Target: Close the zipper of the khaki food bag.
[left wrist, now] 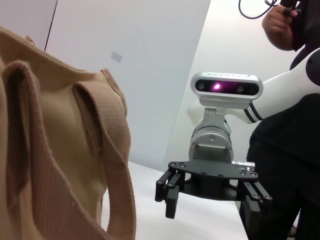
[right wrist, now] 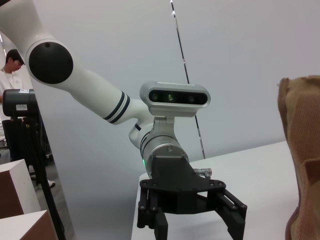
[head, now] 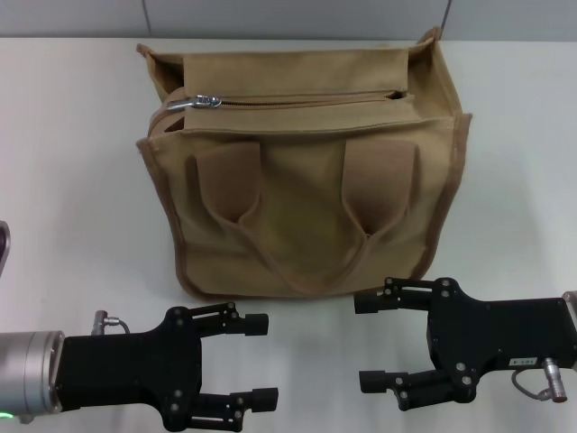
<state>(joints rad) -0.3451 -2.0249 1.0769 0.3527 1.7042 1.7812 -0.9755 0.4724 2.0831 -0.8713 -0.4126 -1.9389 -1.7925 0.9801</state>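
The boxy tan canvas food bag (head: 306, 171) stands on the white table (head: 72, 135) – its zipper (head: 297, 101) looks nearly shut, though its far end is hard to read, silver pull tab (head: 204, 101) at its left end. Both black grippers – left (head: 261, 358), right (head: 368, 343) – hover before it, fingers spread.

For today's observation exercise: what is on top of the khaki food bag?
The zipper runs along the khaki food bag top, its pull tab near the left end. The inside is hidden.

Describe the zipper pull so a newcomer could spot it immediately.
Start at the khaki food bag standing on the white table, beyond both open grippers. Along its top panel runs the zipper, a long khaki-taped line. The pull tab sits at that line's end on the robot's left side: small, shiny silver metal, the only bright piece on the tan fabric.
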